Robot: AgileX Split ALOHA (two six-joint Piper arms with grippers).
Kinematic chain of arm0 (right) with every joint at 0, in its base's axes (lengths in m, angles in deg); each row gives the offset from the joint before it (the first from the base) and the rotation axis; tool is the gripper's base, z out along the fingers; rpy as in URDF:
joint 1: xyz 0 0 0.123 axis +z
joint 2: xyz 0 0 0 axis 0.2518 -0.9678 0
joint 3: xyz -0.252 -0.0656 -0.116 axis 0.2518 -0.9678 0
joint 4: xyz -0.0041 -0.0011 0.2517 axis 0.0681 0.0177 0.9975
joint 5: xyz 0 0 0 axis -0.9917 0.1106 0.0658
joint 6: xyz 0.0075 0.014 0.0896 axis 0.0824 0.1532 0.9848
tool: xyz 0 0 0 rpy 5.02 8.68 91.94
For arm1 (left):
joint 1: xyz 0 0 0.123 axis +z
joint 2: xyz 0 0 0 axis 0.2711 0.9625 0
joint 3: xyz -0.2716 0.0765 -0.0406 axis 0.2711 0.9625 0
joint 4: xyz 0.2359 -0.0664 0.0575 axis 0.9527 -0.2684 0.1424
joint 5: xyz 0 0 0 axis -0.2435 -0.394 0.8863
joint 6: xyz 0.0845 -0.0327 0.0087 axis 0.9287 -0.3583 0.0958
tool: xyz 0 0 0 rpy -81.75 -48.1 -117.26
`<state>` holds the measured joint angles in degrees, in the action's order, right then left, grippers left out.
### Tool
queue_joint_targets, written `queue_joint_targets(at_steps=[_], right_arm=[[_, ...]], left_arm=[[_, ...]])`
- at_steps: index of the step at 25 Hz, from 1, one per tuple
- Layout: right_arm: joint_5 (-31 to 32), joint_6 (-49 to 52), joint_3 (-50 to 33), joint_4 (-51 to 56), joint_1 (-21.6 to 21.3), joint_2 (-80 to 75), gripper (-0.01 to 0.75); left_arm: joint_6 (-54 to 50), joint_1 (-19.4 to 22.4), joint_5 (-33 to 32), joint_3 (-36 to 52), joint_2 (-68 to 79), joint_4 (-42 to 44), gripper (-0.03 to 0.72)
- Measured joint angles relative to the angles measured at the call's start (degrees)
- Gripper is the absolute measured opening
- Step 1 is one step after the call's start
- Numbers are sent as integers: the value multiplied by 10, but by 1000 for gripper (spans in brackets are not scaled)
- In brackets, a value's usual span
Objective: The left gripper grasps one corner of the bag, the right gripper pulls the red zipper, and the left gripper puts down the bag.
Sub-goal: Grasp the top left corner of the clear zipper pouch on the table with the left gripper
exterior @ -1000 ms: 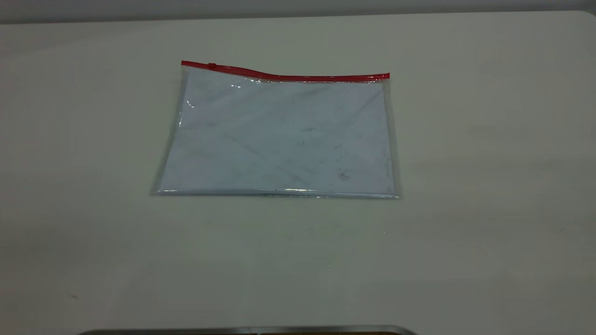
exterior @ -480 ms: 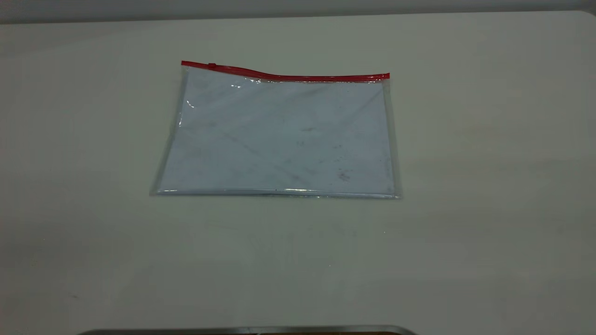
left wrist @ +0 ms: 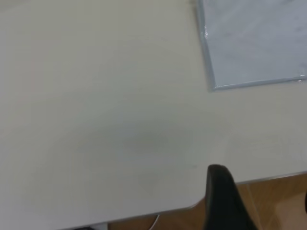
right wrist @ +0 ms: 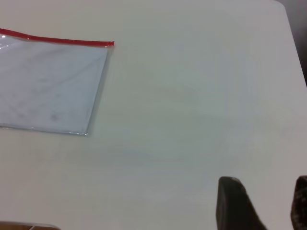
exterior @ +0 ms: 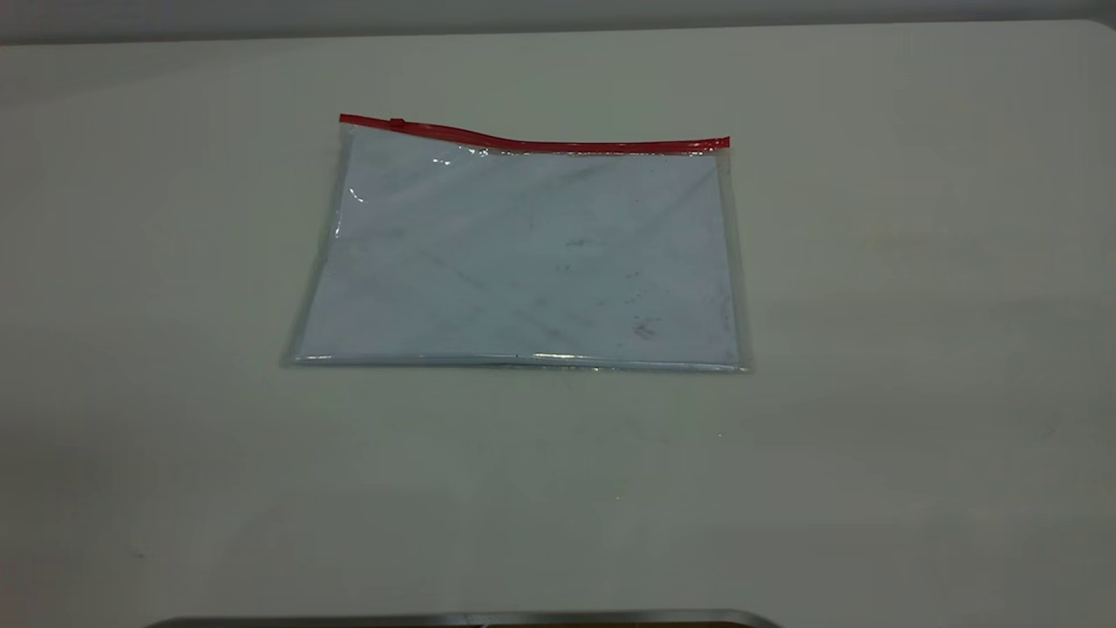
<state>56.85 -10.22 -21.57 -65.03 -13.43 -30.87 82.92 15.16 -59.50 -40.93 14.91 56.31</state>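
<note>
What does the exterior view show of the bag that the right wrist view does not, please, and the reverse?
Only the exterior view shows the whole bag lying flat on the table, including the small slider tab near the left end of the red zipper and the corner of the bag beside it; no gripper appears there. Only the right wrist view shows the right gripper, open, hovering over bare table well away from the bag. Both show the zipper's right end, the dark smudges on the sheet inside, and the bag's near right corner.
</note>
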Motion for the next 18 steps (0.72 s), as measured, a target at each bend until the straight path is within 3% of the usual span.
queue_joint_targets(at_steps=[7,11,18], right_arm=[[-1,-21,0,26,0,-11,322],[-21,-81,2,96,0,-99,329],[-209,-163,10,154,0,-313,418]], left_arm=[[-20,0,8,-1,6,-1,465],[-33,0,56,-14,82,-1,465],[-29,0,182,-51,338,-5,474]])
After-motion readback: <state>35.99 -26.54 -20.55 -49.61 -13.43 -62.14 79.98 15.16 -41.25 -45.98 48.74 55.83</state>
